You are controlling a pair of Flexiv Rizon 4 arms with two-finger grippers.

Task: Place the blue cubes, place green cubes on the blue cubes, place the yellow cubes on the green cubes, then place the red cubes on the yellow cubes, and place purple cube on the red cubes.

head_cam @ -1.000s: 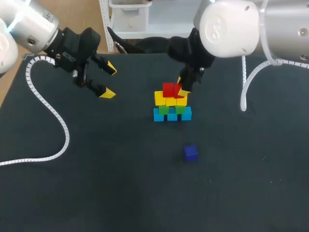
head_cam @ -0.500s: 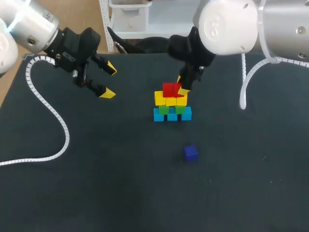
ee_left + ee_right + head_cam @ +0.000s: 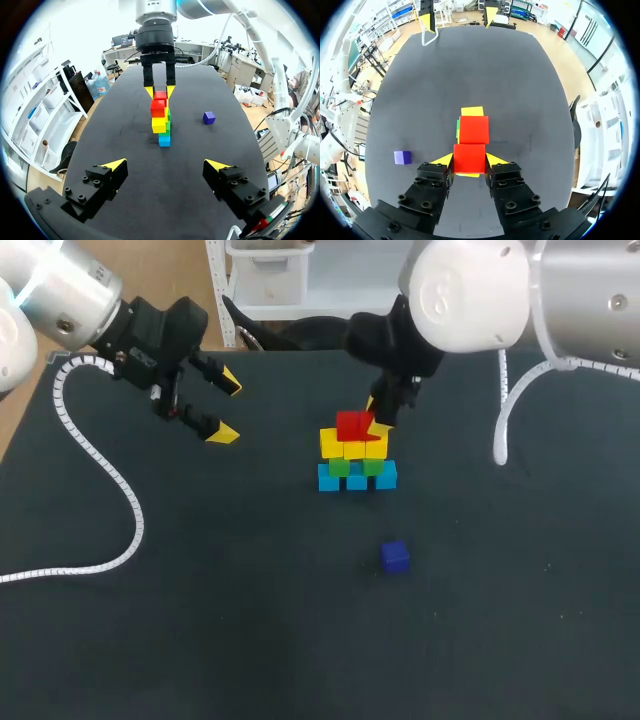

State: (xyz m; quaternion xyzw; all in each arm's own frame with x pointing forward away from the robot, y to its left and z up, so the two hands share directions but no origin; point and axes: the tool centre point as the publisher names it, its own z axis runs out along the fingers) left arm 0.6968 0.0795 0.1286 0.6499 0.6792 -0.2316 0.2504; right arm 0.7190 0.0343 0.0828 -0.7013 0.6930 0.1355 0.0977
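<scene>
The stack stands mid-table: blue cubes (image 3: pixel 357 479) at the base, green cubes (image 3: pixel 353 467) on them, yellow cubes (image 3: pixel 348 447) above. One red cube (image 3: pixel 349 424) rests on the yellow row. My right gripper (image 3: pixel 379 418) is shut on a second red cube (image 3: pixel 469 158) beside the first red cube (image 3: pixel 474 129), right at the yellow layer (image 3: pixel 472 111). The purple cube (image 3: pixel 395 556) lies alone on the mat nearer the front; it also shows as a purple cube (image 3: pixel 209 118) off to one side of the stack. My left gripper (image 3: pixel 222 405) hangs open and empty, well left of the stack (image 3: pixel 159 120).
A white coiled cable (image 3: pixel 112 480) trails across the mat's left side from my left arm. Another white cable (image 3: pixel 512 415) hangs from my right arm, right of the stack. The dark mat (image 3: pixel 250 620) fills the front of the table.
</scene>
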